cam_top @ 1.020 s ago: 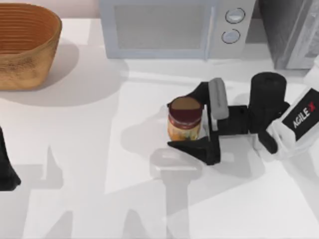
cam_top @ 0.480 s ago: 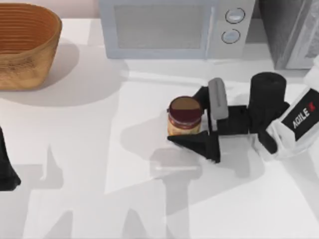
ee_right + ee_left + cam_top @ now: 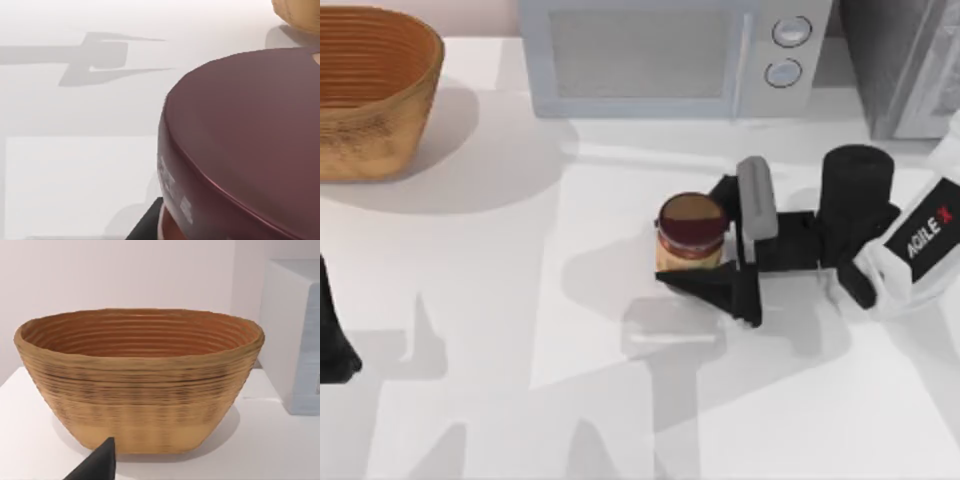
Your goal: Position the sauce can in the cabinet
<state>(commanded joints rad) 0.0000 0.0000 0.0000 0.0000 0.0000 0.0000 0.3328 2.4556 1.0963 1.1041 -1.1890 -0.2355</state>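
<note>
Top view: the sauce can (image 3: 691,235) stands upright on the white table (image 3: 520,300), slightly right of centre, its dark maroon top facing the camera and its yellow-orange label visible below the rim. The right gripper (image 3: 705,240) reaches in from the can's 3 o'clock side, its two black fingers closed against the can, one at about 1 o'clock and the other at about 5 o'clock, so the can is clamped between them. The cabinet (image 3: 905,60), a dark grey speckled box, sits at the table's 1 o'clock corner, well apart from the can, cut off by the frame edge. The microwave (image 3: 660,55) with two round knobs stands at 12 o'clock, just beside the cabinet. A woven basket (image 3: 370,95) rests at 10 o'clock. The left arm (image 3: 332,335) is parked at 9 o'clock near the edge; whether its fingers are open cannot be told. Left wrist view: the basket (image 3: 140,385) and one dark fingertip (image 3: 100,465). Right wrist view: the can's maroon lid (image 3: 250,140), close up.
</note>
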